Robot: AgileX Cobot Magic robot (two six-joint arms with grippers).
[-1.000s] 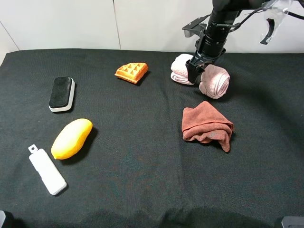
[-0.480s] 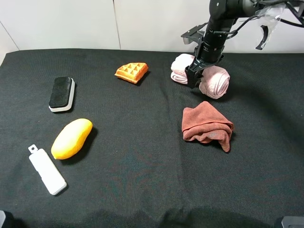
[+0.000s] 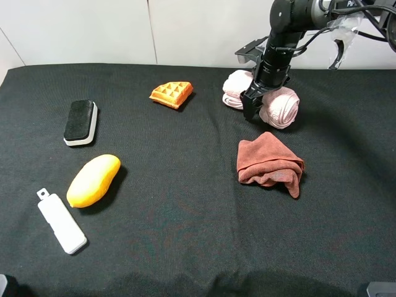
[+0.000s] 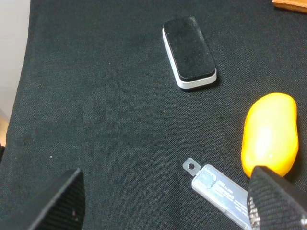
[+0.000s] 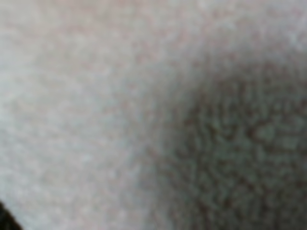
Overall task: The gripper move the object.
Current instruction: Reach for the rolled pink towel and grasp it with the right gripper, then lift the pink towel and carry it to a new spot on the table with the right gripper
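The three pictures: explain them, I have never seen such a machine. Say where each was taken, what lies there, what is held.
This is a two-armed robot with a gripper on each arm. The wide picture comes from a high camera; the others from the wrists. On the black cloth lie a waffle, a board eraser, a mango, a white USB stick, a rust-brown cloth and a pink rolled towel. The right gripper is down at the towel, jaws open; its camera shows only blurred terry. The left gripper hangs open, holding nothing.
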